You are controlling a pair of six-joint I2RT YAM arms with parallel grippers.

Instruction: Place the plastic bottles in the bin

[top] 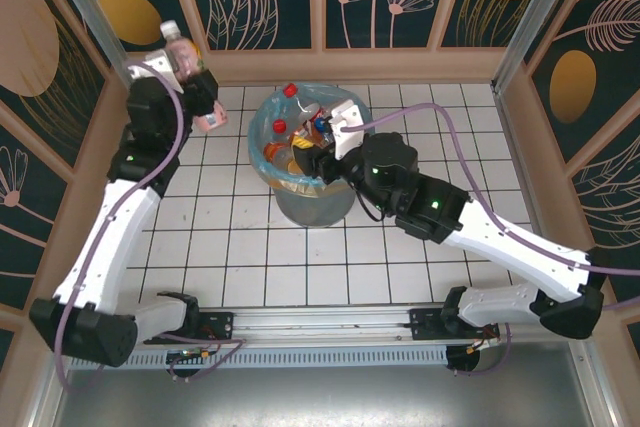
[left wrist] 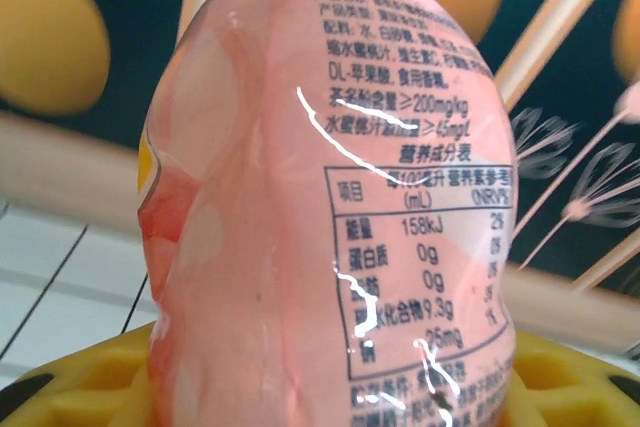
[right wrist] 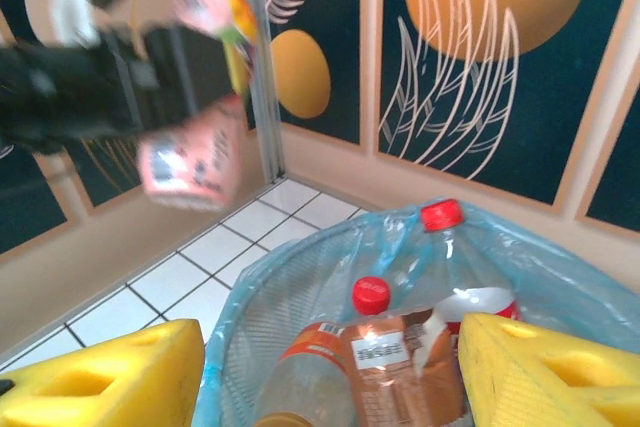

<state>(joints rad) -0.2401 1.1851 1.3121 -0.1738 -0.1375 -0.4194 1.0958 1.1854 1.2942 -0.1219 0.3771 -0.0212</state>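
Some bottles (right wrist: 372, 345) already lie in the bin (top: 257, 134). The left tool (top: 196, 75) grips one pink bottle (left wrist: 330, 197) up high, left of the bin. I think it goes in next. The right tool (right wrist: 330, 372) hangs open over the bin, holding nothing.

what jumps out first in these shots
A pink-labelled clear plastic bottle looms large in the left wrist view, gripped by the left gripper up in the far-left corner. At centre back stands the round grey bin with its light-blue bag, red-capped bottles already inside and the right gripper open above it.
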